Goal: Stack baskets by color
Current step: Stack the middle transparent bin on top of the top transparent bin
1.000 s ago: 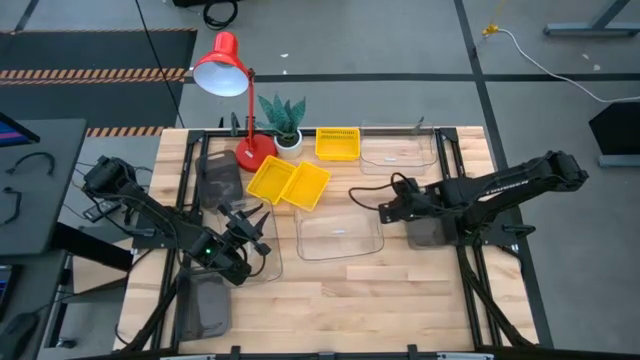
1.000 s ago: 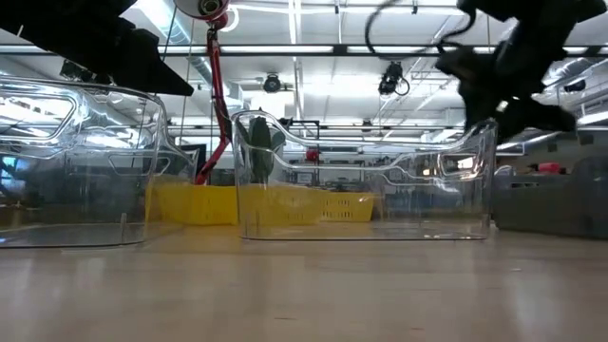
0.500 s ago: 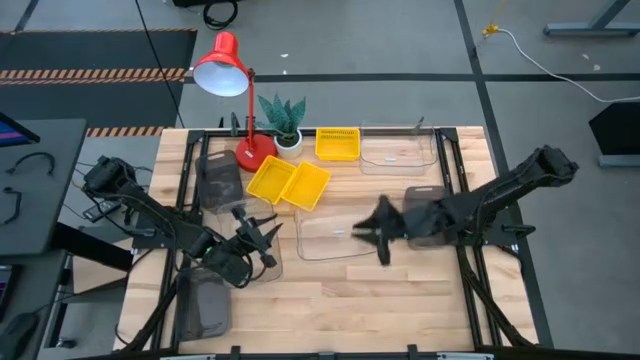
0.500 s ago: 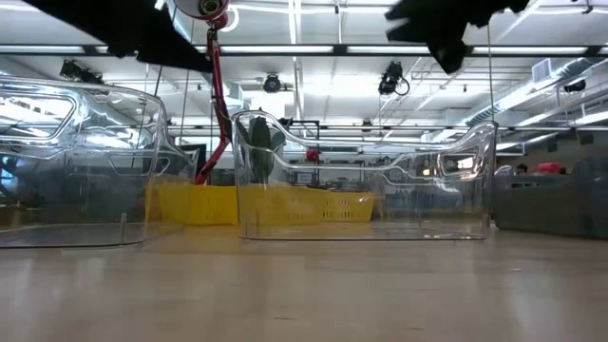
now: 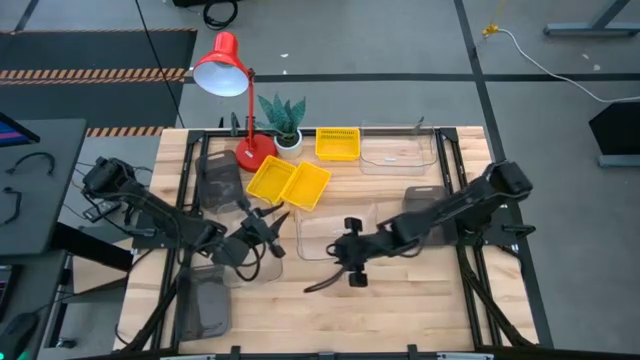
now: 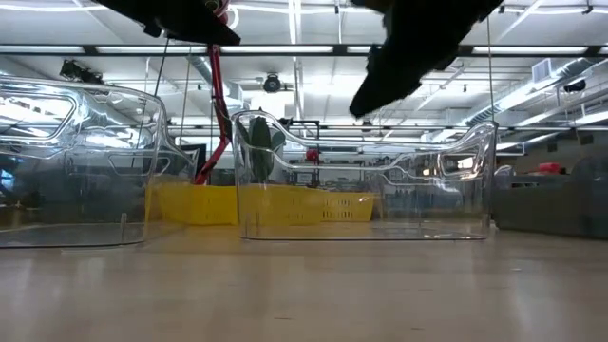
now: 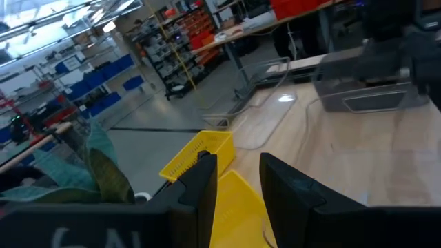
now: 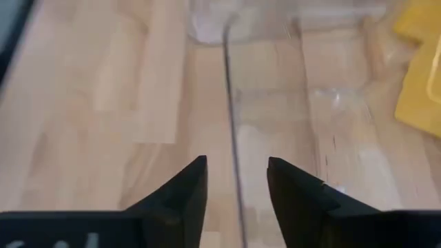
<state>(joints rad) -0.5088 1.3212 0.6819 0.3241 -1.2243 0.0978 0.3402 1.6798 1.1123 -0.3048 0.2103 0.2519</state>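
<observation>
Fingers of the right gripper stand parted and hold nothing, straddling the rim of the clear basket just beneath them. Over at the left gripper the fingers are spread too, gripping nothing; two yellow baskets lie just ahead of its tips.

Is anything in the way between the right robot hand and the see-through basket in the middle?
No, nothing visible. The right gripper, fingers open and empty, hovers right at the near edge of the clear basket; its wrist view shows that rim, bare table and a yellow basket off to the side.
</observation>
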